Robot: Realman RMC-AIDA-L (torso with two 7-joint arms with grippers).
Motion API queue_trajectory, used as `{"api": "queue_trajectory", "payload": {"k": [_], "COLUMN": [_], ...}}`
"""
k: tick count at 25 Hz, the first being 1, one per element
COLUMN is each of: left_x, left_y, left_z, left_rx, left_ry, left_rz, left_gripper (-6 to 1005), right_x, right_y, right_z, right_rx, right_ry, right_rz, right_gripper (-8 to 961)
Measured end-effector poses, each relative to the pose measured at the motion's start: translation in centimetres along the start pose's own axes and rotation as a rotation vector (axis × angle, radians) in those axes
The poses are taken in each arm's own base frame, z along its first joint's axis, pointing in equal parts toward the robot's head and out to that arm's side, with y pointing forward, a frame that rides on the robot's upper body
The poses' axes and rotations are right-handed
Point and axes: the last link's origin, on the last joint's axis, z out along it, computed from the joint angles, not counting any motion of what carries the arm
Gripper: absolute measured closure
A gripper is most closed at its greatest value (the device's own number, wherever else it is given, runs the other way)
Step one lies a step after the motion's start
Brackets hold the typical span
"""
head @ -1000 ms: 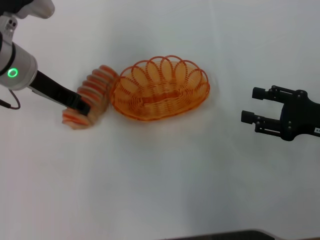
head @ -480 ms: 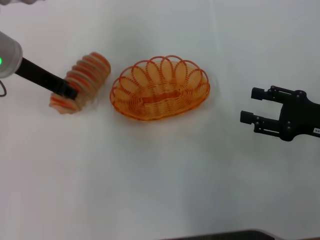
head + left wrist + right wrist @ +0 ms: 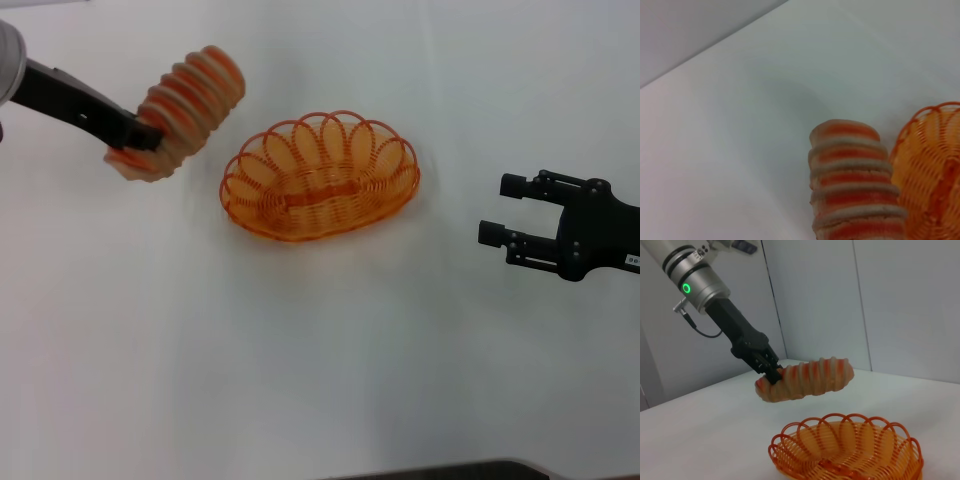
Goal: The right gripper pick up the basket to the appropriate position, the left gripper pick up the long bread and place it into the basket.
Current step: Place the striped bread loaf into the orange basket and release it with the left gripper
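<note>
Reaching in from the far left edge of the head view, the left pincer (image 3: 143,135) is closed on one end of the long bread (image 3: 180,110), with its black arm slanting down from the upper left corner. The loaf angles up and away from the pincer, its free end pointing toward the far side of the desk (image 3: 320,360). One basket (image 3: 320,176) sits on the desk just to the right of the loaf, not touching it. The right pincer (image 3: 495,210) hangs well apart on the right, its two fingers spread and pointed toward the basket, gripping nothing.

In the left wrist view there is one loaf (image 3: 855,185), ridged in orange and tan, filling the lower middle, and part of the basket's looped rim (image 3: 930,165) just beside it (the arm's own fingers are not visible here).

In the right wrist view the left arm descends steeply, green light on its silver wrist, and its pincer (image 3: 771,371) is clamped on the near end of the bread (image 3: 807,378). The loaf is lifted clear of the desk, nearly level, above and behind the single orange basket (image 3: 847,447).
</note>
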Motion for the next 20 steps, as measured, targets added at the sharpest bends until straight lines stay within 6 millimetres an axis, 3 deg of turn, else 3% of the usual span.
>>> {"api": "queue_trajectory", "payload": {"k": [15,20], "left_x": [2.4,2.4], "left_y": [4.6,5.9], "left_z": [0.5,2.1], "left_rx": [-0.244,-0.303], "left_ry": [0.16,0.156], "left_rz": [0.235,0.288], "left_gripper": [834,834], "right_x": [-0.1,-0.1], "right_y": [0.3,0.3], "right_z": [0.7,0.8], "right_rx": [-0.031,-0.032], "right_ry": [0.007,0.007], "right_rz": [-0.003,-0.002], "right_gripper": [208,208]}}
